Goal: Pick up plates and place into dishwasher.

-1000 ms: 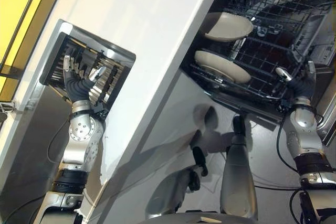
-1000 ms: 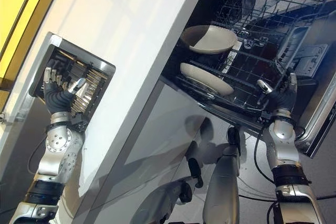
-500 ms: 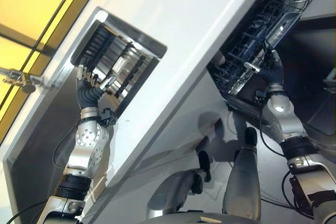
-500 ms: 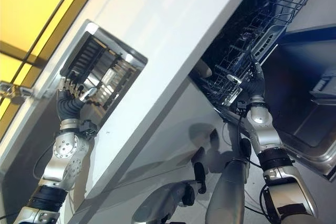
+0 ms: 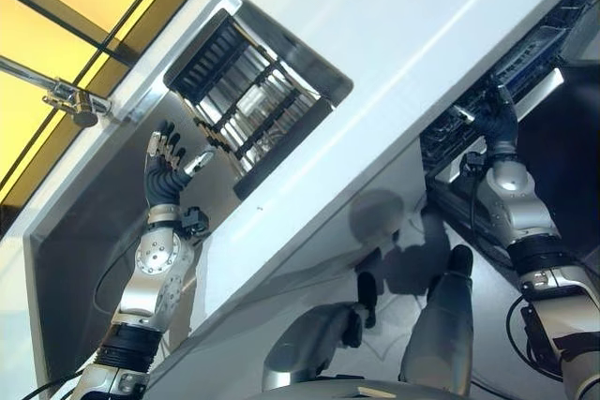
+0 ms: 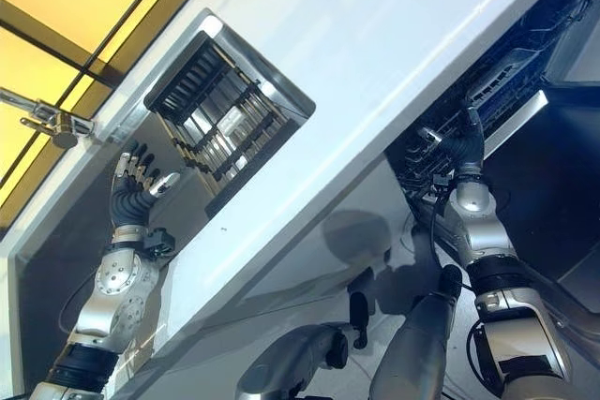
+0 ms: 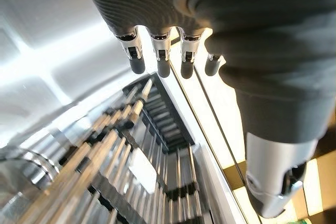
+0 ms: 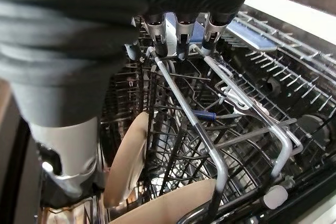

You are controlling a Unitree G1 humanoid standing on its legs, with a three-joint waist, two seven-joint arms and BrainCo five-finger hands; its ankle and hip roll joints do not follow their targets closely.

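Left robot hand (image 5: 167, 168) now off sink rack (image 5: 248, 100), fingers spread, empty, centre-left. Right robot hand (image 6: 463, 147) at dishwasher rack (image 8: 231, 129) rim, right; grip unclear. Plates (image 8: 128, 158) slotted upright.

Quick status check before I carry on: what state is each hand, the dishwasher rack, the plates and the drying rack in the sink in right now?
Left hand: open, fingers spread, holding nothing, beside the drying rack.
Right hand: at the dishwasher rack's front edge; grip not readable.
Dishwasher rack: mostly pushed in, partly loaded.
Plates: two in the rack, standing on edge.
Drying rack: sits in the sink, no plates visible in it.
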